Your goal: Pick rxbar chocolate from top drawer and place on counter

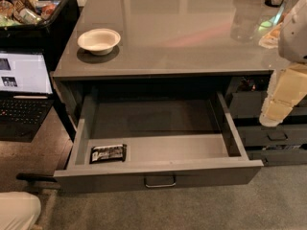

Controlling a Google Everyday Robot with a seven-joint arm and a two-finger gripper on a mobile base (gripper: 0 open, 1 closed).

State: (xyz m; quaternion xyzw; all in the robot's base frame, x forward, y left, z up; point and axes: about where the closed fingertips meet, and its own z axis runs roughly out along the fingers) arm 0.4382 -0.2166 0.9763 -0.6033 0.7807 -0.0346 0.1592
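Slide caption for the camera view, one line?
Open top drawer under the counter holds the rxbar chocolate flat in its front-left corner; gripper at right, outside the drawer, apart from the bar.

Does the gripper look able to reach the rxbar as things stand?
Probably yes: the drawer is open, the rxbar lies uncovered at its front left, and the gripper hangs to the drawer's right.

Listed at far right edge, partly cut off: white arm segment (297,30) descending from above, ending in pale cream gripper (272,115) hung tip-down, slanted slightly leftward, suspended free in the air.
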